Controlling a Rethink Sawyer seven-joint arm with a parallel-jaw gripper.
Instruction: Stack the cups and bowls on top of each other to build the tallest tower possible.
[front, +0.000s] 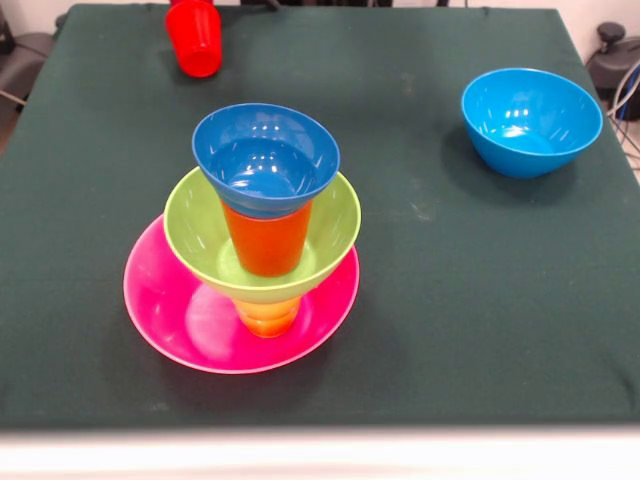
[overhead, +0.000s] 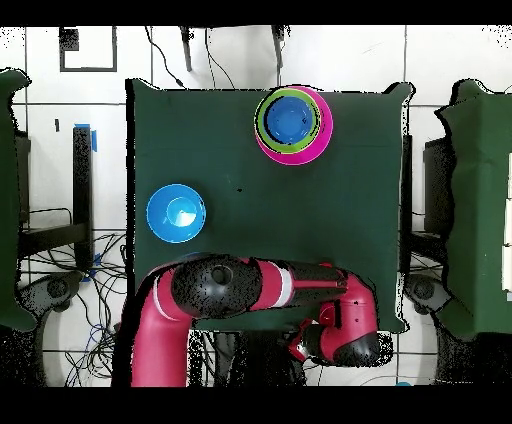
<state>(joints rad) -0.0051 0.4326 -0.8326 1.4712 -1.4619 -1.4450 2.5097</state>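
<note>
The tower (front: 262, 240) stands at the front left of the table. From the bottom it is a wide pink bowl (front: 175, 320), a yellow cup (front: 267, 316), a green bowl (front: 200, 225), an orange cup (front: 267, 240) and a small dark blue bowl (front: 265, 155). From overhead the tower (overhead: 292, 122) shows as nested rings. A light blue bowl (front: 530, 120) sits alone at the right and also shows in the overhead view (overhead: 176, 212). A red cup (front: 194, 38) is at the far edge. My arm (overhead: 250, 285) lies folded over the table's robot-side edge. The gripper (overhead: 300, 347) is mostly hidden below it.
The dark green table cloth (front: 430, 300) covers the table. Cables and stands surround the table on the floor (overhead: 90, 300).
</note>
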